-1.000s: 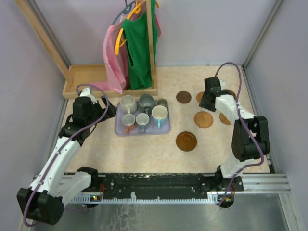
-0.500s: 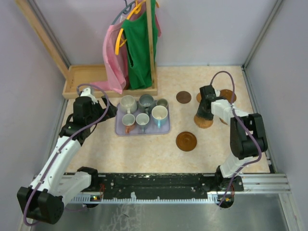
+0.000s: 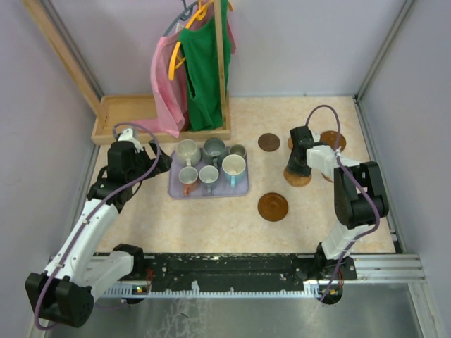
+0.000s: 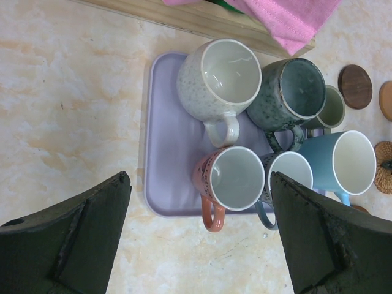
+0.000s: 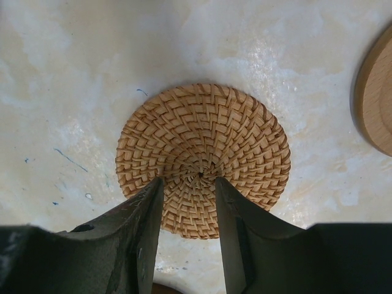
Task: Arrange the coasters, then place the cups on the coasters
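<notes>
Looking at the right wrist view, the right end effector (image 5: 188,184) sits low over a woven coaster (image 5: 202,135) that lies flat on the desk (image 5: 73,73). Its fingers are only partway apart, with a narrow gap. The tips are over the near half of the disc, one on each side of its centre. Can't tell if they actually touch it, and nothing's pinched between them. A wooden coaster (image 5: 375,98) pokes in at the right edge, apart from the woven one.

In the top view that spot is right of centre, with other coasters near it: a dark coaster (image 3: 268,142) to the upper left and a big coaster (image 3: 273,207) to the lower left.

Left end effector (image 4: 199,180) is spread wide, holding nothing, hanging just left of the lavender tray (image 4: 160,159). All six cups (image 4: 228,73) are bunched on that tray, left of centre.
</notes>
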{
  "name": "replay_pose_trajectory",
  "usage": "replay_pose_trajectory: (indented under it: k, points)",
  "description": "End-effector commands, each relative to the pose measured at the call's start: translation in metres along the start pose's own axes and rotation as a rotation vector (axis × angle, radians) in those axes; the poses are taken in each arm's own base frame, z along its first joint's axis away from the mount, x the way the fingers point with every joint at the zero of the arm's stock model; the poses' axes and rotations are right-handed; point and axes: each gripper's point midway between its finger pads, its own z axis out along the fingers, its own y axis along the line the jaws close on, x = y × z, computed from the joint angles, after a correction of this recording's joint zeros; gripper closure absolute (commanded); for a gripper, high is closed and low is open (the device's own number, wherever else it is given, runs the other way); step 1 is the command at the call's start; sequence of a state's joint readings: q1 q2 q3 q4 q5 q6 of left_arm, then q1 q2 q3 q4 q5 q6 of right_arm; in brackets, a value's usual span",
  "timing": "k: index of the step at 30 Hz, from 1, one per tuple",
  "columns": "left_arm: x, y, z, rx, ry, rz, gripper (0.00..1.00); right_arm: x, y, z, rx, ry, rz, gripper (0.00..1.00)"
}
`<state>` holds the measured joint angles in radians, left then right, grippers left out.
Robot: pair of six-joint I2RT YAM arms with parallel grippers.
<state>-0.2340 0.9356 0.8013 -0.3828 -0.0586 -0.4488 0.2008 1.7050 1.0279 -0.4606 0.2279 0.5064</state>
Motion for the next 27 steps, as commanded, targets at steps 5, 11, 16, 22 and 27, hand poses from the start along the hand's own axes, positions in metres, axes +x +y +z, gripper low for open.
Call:
replay_pose_trajectory:
  k: [5,11,16,22,27]
  points:
    - [-0.010,-0.008,-0.002,0.025,-0.021,-0.003,0.00,0.002,-0.015,0.011,0.052,-0.004,0.023,0.60]
    - [-0.008,-0.009,0.000,0.026,-0.013,-0.006,0.00,0.000,-0.025,0.011,0.067,-0.001,0.047,0.60]
    - [-0.009,-0.009,-0.001,0.026,-0.015,-0.004,0.00,-0.001,-0.033,0.011,0.074,-0.002,0.059,0.60]
    - [-0.007,-0.010,0.001,0.033,-0.011,-0.010,0.00,-0.002,-0.031,0.009,0.065,-0.003,0.067,0.60]
    - [-0.009,-0.010,-0.001,0.033,-0.019,-0.010,0.00,0.000,-0.037,0.007,0.084,-0.005,0.065,0.60]
